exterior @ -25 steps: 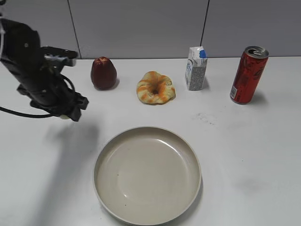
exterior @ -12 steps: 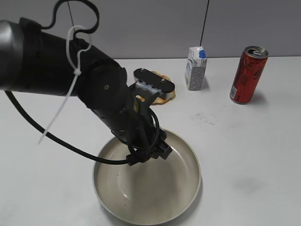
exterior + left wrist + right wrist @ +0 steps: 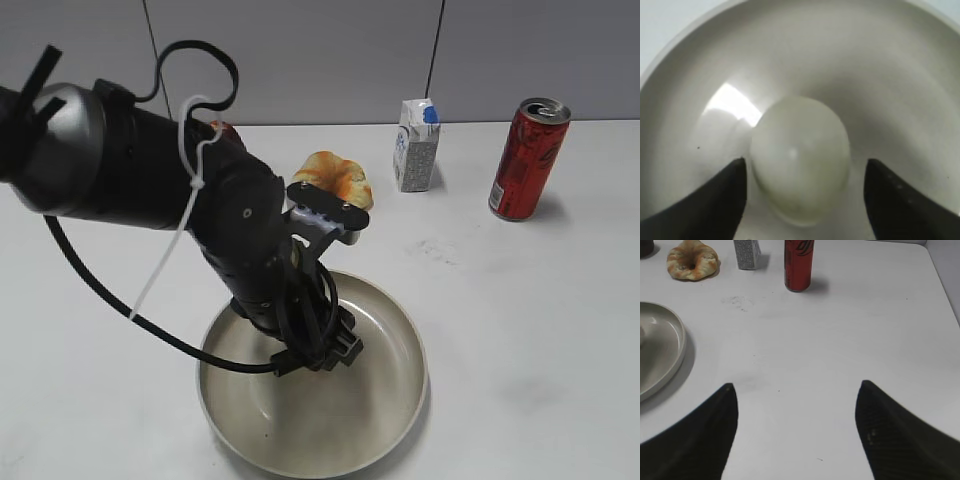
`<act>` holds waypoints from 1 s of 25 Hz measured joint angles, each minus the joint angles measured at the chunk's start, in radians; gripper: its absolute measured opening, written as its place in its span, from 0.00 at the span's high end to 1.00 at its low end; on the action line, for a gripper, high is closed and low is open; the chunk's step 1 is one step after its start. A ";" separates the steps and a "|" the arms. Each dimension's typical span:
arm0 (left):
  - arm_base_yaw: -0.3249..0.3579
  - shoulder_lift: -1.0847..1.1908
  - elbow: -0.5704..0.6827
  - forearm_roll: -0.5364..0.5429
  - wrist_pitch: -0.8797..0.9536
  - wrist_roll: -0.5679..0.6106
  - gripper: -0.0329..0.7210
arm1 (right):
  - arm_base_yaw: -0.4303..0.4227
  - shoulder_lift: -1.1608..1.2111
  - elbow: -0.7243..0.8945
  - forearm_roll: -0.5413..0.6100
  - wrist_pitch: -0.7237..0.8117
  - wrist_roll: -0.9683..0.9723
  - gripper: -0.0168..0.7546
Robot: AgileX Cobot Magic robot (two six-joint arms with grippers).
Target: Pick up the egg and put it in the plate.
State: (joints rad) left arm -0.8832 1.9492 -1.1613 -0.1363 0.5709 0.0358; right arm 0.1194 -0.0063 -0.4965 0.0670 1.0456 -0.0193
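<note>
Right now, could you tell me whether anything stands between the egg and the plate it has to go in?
Nothing visible does. The egg sits between the open fingers of the left pincer, directly over the inside of the plate; whether it already touches the plate is unclear.

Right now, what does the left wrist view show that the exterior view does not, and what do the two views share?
Only the left wrist view shows the egg, lying in the dish between the two spread dark fingers of the left gripper, with a gap on each side. Only the exterior view shows the left arm reaching down over the dish, the ring pastry, the milk carton and the red can on the white table. Both show the plate.
</note>
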 joint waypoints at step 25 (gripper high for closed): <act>0.670 -0.177 0.000 0.007 0.430 0.093 0.17 | 0.000 0.000 0.000 0.000 0.000 0.000 0.26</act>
State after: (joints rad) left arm -0.2128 1.7722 -1.1613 -0.1292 1.0007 0.1289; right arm 0.1194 -0.0063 -0.4965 0.0670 1.0456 -0.0193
